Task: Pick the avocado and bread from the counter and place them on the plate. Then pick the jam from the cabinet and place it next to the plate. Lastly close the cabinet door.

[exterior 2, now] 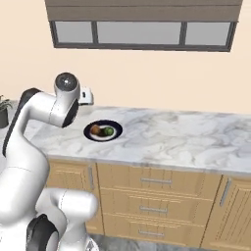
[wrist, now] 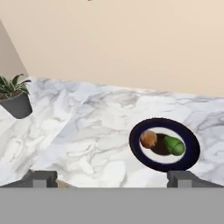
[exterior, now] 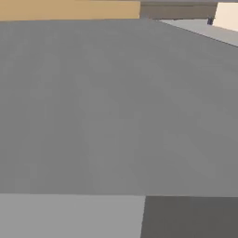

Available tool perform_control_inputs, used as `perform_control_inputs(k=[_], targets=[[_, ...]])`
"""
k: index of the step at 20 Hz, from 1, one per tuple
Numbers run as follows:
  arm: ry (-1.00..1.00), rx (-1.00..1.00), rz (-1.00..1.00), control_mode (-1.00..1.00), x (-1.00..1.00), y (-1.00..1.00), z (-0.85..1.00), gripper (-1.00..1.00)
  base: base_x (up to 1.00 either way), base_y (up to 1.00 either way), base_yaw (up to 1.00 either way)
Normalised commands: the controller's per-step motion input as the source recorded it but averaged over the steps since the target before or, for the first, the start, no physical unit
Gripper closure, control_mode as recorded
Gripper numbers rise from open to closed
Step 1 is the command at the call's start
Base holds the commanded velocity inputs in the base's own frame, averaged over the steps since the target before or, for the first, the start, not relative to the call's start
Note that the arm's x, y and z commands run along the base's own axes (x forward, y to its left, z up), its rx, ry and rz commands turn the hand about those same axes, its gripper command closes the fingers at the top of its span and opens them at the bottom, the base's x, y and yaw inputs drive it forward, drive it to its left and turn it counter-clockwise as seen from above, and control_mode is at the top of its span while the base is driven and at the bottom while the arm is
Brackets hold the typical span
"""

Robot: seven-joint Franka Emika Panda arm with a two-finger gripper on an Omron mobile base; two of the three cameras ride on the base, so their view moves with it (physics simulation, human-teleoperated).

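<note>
Avocado point(wrist: 174, 145) and bread point(wrist: 148, 139) lie on the plate point(wrist: 192, 151), near the bench point(wrist: 100, 131) front edge. Your claw point(wrist: 111, 178) is wide open, empty. Next, fetch the jam from the cabinet.

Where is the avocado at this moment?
The avocado lies on the plate, on its right side in the hand view, next to the bread. In the right base view the plate sits on the counter, toward its left.

A potted plant point(exterior 2: 3, 110) is cut by the right base view's left edge, its pot half showing.
</note>
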Motion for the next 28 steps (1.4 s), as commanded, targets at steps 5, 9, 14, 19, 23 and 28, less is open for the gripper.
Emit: perform_control_inputs(k=[5,9,14,19,23,28], targets=[[0.0,0.0,0.0,1.0,0.0,0.0,0.0,-1.0,-0.38,-0.19,0.32],[0.0,0.0,0.0,1.0,0.0,0.0,0.0,-1.0,-0.27,-0.15,0.45],[0.0,0.0,0.0,1.0,0.0,0.0,0.0,-1.0,-0.22,-0.11,0.47],[0.0,0.0,0.0,1.0,0.0,0.0,0.0,-1.0,-0.16,-0.04,0.49],[0.0,0.0,0.0,1.0,0.0,0.0,0.0,-1.0,-0.1,0.0,0.49],[0.0,0.0,0.0,1.0,0.0,0.0,0.0,-1.0,-0.05,0.0,0.49]])
